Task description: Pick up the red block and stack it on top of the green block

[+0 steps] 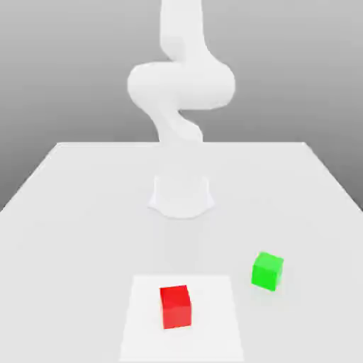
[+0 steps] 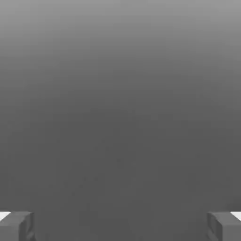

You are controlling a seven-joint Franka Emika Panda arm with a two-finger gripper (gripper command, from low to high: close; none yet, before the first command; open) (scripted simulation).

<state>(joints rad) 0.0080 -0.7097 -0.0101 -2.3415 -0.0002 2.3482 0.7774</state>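
Observation:
The red block (image 1: 175, 306) sits on a white square patch (image 1: 142, 319) near the table's front edge in the exterior view. The green block (image 1: 267, 270) rests on the table to the exterior view's right of the red one, a little farther back, and the two stand apart. In the hand view my gripper (image 2: 120, 226) is open, its two grey fingertips (image 2: 16, 226) set wide apart with nothing between them and a plain grey backdrop beyond. The white arm (image 1: 181, 85) rises from its base (image 1: 181, 195) at the table's middle.
The pale table (image 1: 71, 213) stretches from the arm's base to the front edge, with its far edge behind the base. Its side edges slant outward toward the front.

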